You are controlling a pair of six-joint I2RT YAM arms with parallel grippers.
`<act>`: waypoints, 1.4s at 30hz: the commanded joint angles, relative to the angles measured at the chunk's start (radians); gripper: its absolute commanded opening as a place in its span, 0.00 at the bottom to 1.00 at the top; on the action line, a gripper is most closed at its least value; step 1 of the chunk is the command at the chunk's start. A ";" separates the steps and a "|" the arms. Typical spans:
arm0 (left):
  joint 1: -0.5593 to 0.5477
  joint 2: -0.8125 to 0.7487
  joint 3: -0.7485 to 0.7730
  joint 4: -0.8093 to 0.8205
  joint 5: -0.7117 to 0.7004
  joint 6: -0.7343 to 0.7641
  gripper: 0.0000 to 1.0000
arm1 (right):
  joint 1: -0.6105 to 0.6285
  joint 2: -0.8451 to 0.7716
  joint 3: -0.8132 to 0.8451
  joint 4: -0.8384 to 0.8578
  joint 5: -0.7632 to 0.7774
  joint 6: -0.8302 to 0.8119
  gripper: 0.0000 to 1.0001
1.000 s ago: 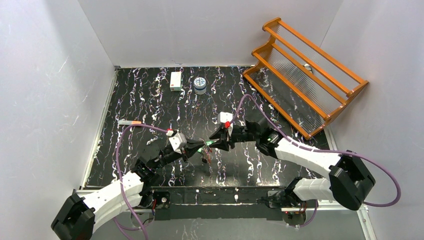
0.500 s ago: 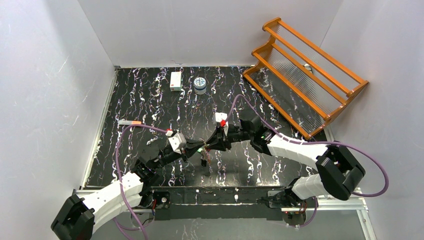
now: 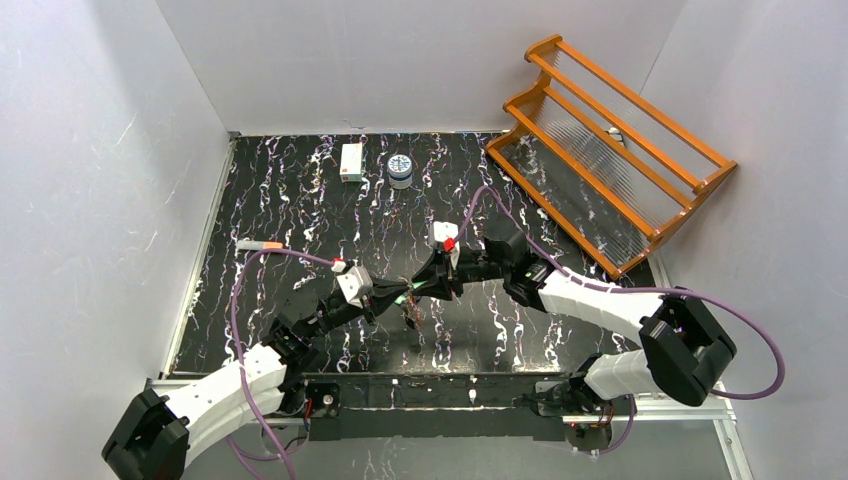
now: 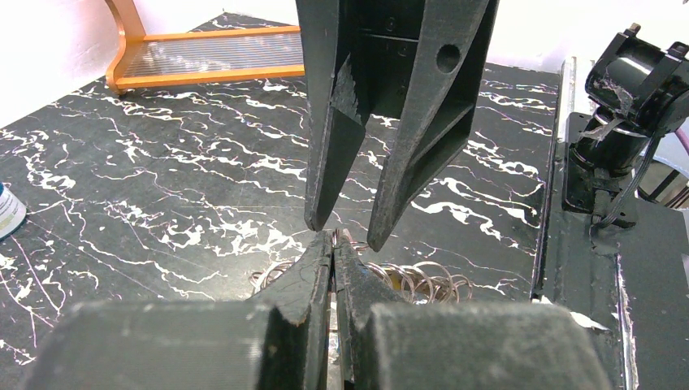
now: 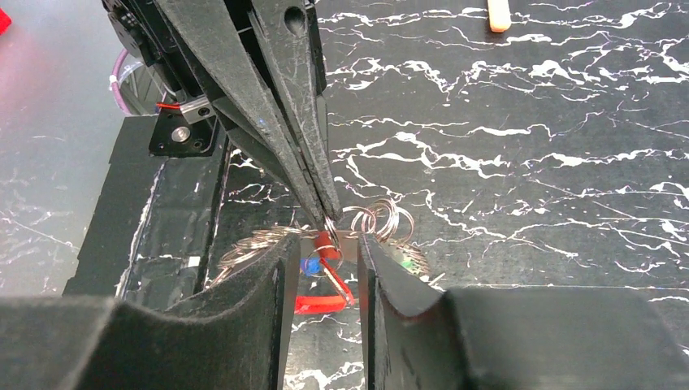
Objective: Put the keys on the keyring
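Keyring [image 5: 375, 218]: thin silver wire loops

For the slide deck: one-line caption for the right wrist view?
Left gripper shut on the keyring; open right gripper flanks the hanging keys.

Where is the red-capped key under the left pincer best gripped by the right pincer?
Probably by its red head, coming straight toward the left pincer: it hangs from the keyring pinched there, between the right pincer's open fingers.
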 commanded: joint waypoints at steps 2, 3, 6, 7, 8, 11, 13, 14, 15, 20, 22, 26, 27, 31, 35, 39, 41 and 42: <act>-0.001 -0.021 0.015 0.058 0.011 0.010 0.00 | -0.007 -0.032 0.013 0.047 0.005 -0.013 0.39; -0.001 -0.021 0.015 0.058 0.010 0.010 0.00 | -0.007 -0.031 0.011 0.047 0.007 -0.014 0.39; -0.001 -0.019 0.015 0.058 0.011 0.009 0.00 | -0.009 -0.023 0.006 0.050 0.013 -0.015 0.36; -0.001 -0.018 0.016 0.058 0.014 0.009 0.00 | -0.010 -0.018 0.006 0.052 0.014 -0.015 0.36; -0.001 -0.019 0.016 0.058 0.015 0.009 0.00 | -0.011 -0.014 0.006 0.054 0.011 -0.013 0.35; -0.001 -0.022 0.015 0.057 0.015 0.007 0.00 | -0.011 0.002 0.010 0.068 0.001 -0.002 0.33; -0.001 -0.022 0.015 0.058 0.015 0.007 0.00 | -0.011 0.012 0.012 0.079 -0.010 0.002 0.33; -0.001 -0.023 0.016 0.058 0.017 0.007 0.00 | -0.013 0.017 0.015 0.082 -0.015 0.005 0.33; -0.001 -0.022 0.016 0.058 0.017 0.005 0.00 | -0.012 0.023 0.019 0.083 -0.022 0.007 0.33; -0.001 -0.025 0.015 0.058 0.018 0.005 0.00 | -0.012 0.055 0.031 0.088 -0.064 0.020 0.28; -0.001 -0.024 0.016 0.058 0.019 0.005 0.00 | -0.011 0.064 0.032 0.092 -0.073 0.025 0.21; -0.001 -0.024 0.015 0.058 0.019 0.005 0.00 | -0.011 0.061 0.024 0.106 -0.064 0.033 0.06; -0.001 -0.026 0.015 0.058 0.020 0.005 0.00 | -0.012 0.058 0.022 0.109 -0.056 0.034 0.02; -0.001 -0.024 0.016 0.059 0.015 0.008 0.00 | -0.011 0.043 0.017 0.094 -0.025 0.019 0.01; -0.001 -0.014 0.039 0.042 0.048 0.049 0.19 | -0.011 0.032 0.045 -0.003 -0.007 -0.032 0.01; -0.001 -0.025 0.093 -0.107 0.041 0.135 0.32 | -0.012 0.031 0.117 -0.224 0.039 -0.143 0.01; -0.001 -0.030 0.143 -0.250 0.036 0.226 0.34 | -0.011 0.034 0.153 -0.338 0.078 -0.201 0.01; -0.001 -0.030 0.171 -0.329 0.029 0.268 0.34 | -0.010 0.033 0.167 -0.404 0.098 -0.229 0.01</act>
